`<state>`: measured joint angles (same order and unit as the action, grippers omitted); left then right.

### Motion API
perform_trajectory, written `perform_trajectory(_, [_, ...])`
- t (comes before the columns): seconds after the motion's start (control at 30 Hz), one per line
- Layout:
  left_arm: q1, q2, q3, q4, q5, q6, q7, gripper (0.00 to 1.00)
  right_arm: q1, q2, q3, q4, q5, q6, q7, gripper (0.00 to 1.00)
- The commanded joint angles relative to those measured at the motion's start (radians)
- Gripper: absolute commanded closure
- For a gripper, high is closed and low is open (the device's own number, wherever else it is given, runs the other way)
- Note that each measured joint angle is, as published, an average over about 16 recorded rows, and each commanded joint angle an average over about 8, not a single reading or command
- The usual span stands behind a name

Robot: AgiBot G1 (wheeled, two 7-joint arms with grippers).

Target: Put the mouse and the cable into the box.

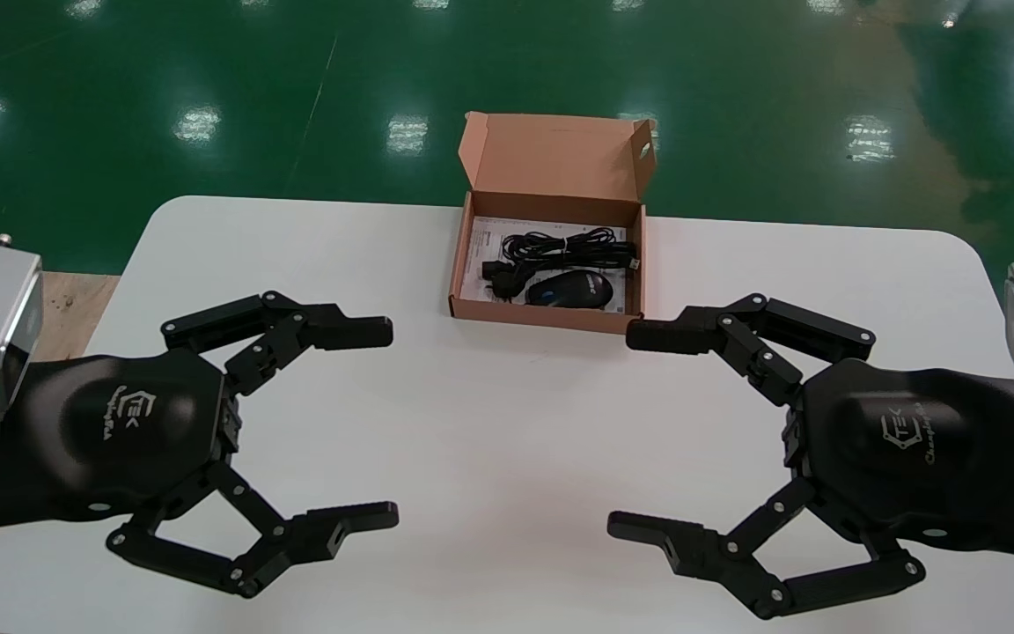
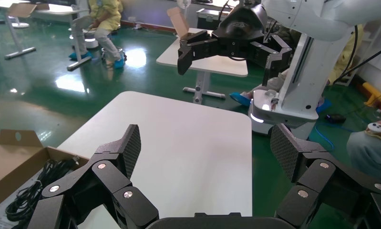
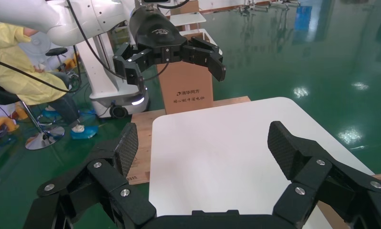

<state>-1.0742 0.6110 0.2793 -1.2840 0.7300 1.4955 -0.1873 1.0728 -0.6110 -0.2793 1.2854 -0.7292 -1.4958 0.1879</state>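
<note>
Both tools spread wide, empty: left tool (image 1: pixel 391 423) and right tool (image 1: pixel 620 430) over the desk (image 1: pixel 296 255), on the robot's side of the box (image 1: pixel 546 317). Inside the box already: mouse (image 1: pixel 570 289) and cable (image 1: pixel 564 248). Mouse likely light, hard, slick: grip its sides. Cable limp: pinch the bundle's middle.

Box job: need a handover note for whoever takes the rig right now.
Left gripper: open, empty, above the table on the robot's left.
Right gripper: open, empty, above the table on the right.
Mouse and cable: both inside the box, lying on a printed sheet; lid stands open.
Done: both items are packed.
Left: nothing more to place, as far as the views show.
</note>
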Motion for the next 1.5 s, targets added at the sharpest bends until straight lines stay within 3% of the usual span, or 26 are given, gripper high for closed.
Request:
perform_trajectory(0.03, [0.0,0.0,0.0,0.0,0.0,0.0,0.0,0.0,0.0,0.0,0.0,0.0,0.0,0.0,0.0,0.0])
perform_trajectory(1.5, [-0.001,0.002,0.002,0.002,0.001,-0.002,0.001,0.0,0.002,0.0,0.0,-0.002,-0.001,0.0,0.0,0.0])
